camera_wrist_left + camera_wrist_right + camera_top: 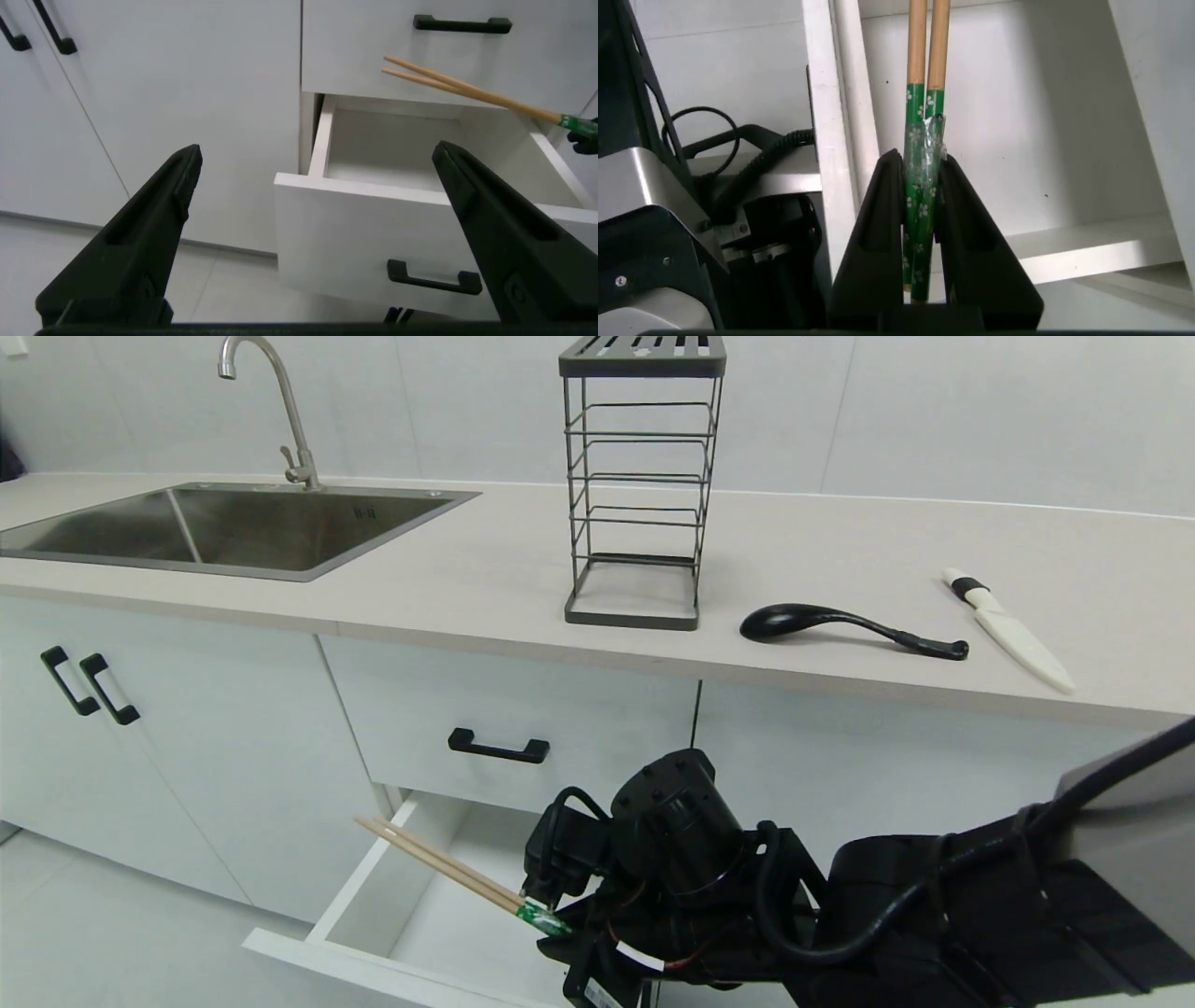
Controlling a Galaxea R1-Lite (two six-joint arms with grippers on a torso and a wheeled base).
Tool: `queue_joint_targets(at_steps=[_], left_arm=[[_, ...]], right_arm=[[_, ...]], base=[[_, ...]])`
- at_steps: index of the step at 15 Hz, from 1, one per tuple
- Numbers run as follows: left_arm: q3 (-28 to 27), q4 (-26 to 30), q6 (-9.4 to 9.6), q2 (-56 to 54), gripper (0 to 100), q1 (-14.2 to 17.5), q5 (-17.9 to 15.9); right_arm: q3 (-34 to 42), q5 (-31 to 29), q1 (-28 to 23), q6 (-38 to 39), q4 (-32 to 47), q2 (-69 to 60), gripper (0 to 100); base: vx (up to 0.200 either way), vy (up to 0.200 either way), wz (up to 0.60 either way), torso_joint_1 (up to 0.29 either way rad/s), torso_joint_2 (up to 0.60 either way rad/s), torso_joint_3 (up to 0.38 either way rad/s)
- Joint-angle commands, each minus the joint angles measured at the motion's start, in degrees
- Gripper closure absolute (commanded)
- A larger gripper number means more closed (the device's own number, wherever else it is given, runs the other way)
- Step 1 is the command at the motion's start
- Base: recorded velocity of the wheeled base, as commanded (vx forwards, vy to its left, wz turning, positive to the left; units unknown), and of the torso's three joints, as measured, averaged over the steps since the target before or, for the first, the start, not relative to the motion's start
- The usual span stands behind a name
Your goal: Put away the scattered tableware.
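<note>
Right pincer (pixel 922 168): clamped on the green patterned ends of the chopsticks (pixel 448 870), low in front of the cabinets.
Chopsticks: a tan pair held side by side. The shafts slant up towards the robot's left, above the open drawer (pixel 373 971) and clear of its floor.
Drawer: white, pulled out below a shut drawer with a black handle.
Left pincer (pixel 318 154): fingers wide apart with nothing between them, facing the drawer front from the left.
Black ladle (pixel 794 619): lying on the worktop (pixel 467 569), just right of the wire rack (pixel 631 618).
White knife (pixel 1008 630): on the worktop, right of the ladle, near its handle end but apart.
Sink (pixel 233 523): steel, set into the worktop at the far left, with a faucet (pixel 280 401) behind it.
</note>
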Motion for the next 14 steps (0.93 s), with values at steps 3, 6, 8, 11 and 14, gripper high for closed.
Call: queue_joint_targets(at_steps=[3, 6, 8, 11, 14], left_arm=[[0.0, 0.0, -0.01, 0.07, 0, 0.0, 0.0], [0.0, 0.0, -0.01, 0.07, 0, 0.0, 0.0], [0.0, 0.0, -0.01, 0.07, 0, 0.0, 0.0], [0.0, 0.0, -0.01, 0.07, 0, 0.0, 0.0], [0.0, 0.0, -0.01, 0.07, 0, 0.0, 0.0]], right_arm=[[-0.06, -0.19, -1.4, -0.1, -0.03, 1.36, 100], [-1.02, -0.36, -1.75, -0.1, -0.03, 2.95, 100], [-3.57, -0.36, -2.02, -0.1, -0.03, 5.06, 100], [-5.24, -0.36, -2.02, -0.19, -0.03, 7.34, 100], [-7.26, -0.36, -2.37, -3.88, -0.03, 9.98, 100]], base=[[0.0, 0.0, 0.0, 0.0, 0.06, 0.029], [0.0, 0.0, 0.0, 0.0, 0.0, 0.0], [0.0, 0.0, 0.0, 0.0, 0.0, 0.0], [0.0, 0.0, 0.0, 0.0, 0.0, 0.0], [0.0, 0.0, 0.0, 0.0, 0.0, 0.0]])
